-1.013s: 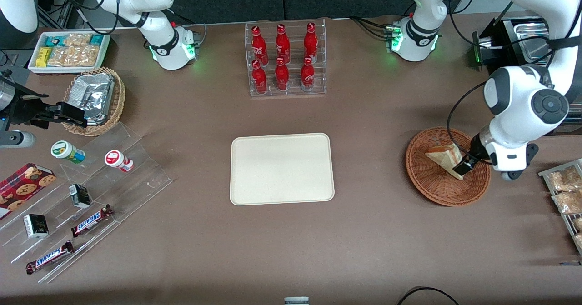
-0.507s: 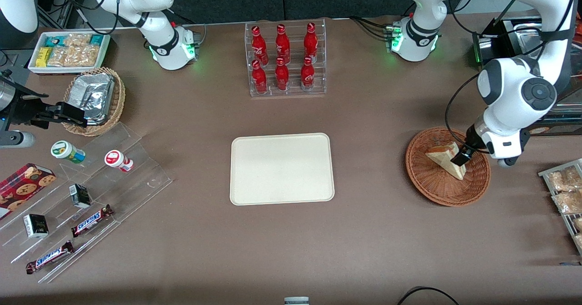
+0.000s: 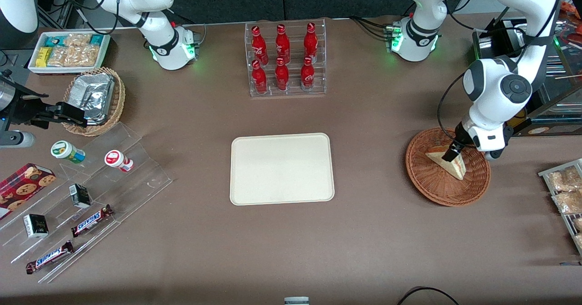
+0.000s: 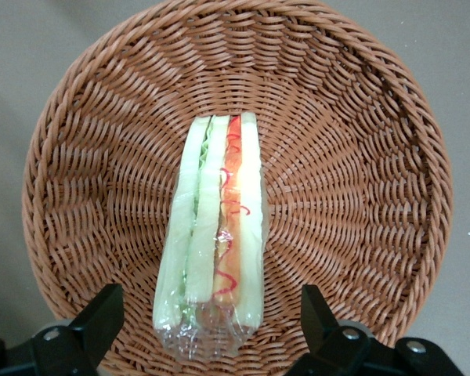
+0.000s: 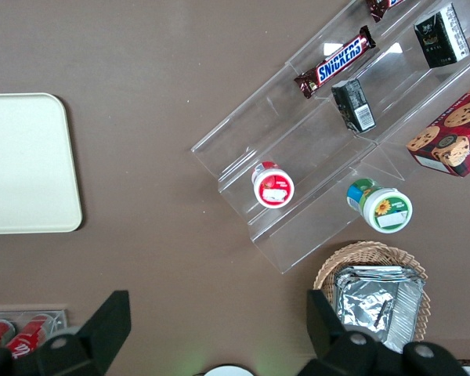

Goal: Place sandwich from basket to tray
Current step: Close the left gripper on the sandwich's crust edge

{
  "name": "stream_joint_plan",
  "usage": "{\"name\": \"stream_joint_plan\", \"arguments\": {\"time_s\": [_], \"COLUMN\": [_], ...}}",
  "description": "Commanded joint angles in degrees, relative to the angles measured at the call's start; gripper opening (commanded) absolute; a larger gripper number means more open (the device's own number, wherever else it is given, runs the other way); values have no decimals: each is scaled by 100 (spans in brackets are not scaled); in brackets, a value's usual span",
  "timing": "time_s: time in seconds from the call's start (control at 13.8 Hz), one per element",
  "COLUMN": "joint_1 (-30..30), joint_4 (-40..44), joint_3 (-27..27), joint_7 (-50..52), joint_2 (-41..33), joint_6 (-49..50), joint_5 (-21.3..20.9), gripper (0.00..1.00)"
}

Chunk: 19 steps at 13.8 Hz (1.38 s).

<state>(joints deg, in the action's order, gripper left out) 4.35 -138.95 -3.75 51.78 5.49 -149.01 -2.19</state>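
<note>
The sandwich (image 3: 448,163), a clear-wrapped wedge of pale bread with red, green and white layers, lies in the reddish-brown wicker basket (image 3: 427,182) toward the working arm's end of the table. It also shows in the left wrist view (image 4: 213,235), inside the basket (image 4: 352,157). My left gripper (image 3: 451,154) hangs just above the sandwich, open, with a finger on each side of its wrapped end (image 4: 211,329) and not touching it. The cream-beige tray (image 3: 282,168) lies flat at the table's middle, with nothing on it.
A clear rack of red bottles (image 3: 284,59) stands farther from the front camera than the tray. A rack of snack packets (image 3: 566,196) lies beside the basket at the table's edge. A tan basket with foil packets (image 3: 93,98) and a clear stand of snacks (image 3: 86,205) are toward the parked arm's end.
My left gripper has moved farther from the front camera, from the sandwich's nearer tip to over its middle. The sandwich has not moved.
</note>
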Motion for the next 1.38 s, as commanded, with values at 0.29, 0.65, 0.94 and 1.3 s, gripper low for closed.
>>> {"name": "stream_joint_plan", "arguments": {"time_s": [0.29,0.65,0.94,1.3], "joint_1": [40,40,31,-39], "joint_4": [-106,-62,-36,945], "joint_3": [41,103,94,50], "joint_7": [78,52,61,-27], "joint_2": [320,409,295,-241], "joint_6": [-628,-691,-621,1570], "joint_5": [-9,-53,-53,-97], "gripper": [97,14,0,0]}}
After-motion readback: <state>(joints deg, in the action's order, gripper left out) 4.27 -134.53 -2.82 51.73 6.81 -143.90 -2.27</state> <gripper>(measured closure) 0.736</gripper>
